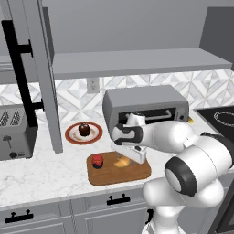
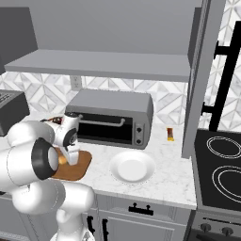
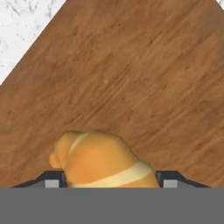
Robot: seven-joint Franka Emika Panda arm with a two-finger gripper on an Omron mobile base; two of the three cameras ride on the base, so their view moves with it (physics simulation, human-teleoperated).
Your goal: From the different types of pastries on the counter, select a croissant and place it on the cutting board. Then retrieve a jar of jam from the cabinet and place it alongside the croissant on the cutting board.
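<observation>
Left base view: we see the gripper (image 1: 128, 158) low over the cutting board (image 1: 139, 173), the croissant (image 1: 121, 162) at its tips and the jar of jam (image 1: 97, 160) beside it on the board's left part. Right base view: the hand sits above the croissant (image 2: 62, 159). Hand view: the croissant (image 3: 98, 159) lies between the parted fingertips (image 3: 52, 180) (contact cannot be told), its width spanning tip to tip.

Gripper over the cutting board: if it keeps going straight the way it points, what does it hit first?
Most likely the croissant, which sits between the fingertips of the gripper already. Directly beyond it lies the wooden cutting board. How much gap remains below the croissant is unclear.
</observation>
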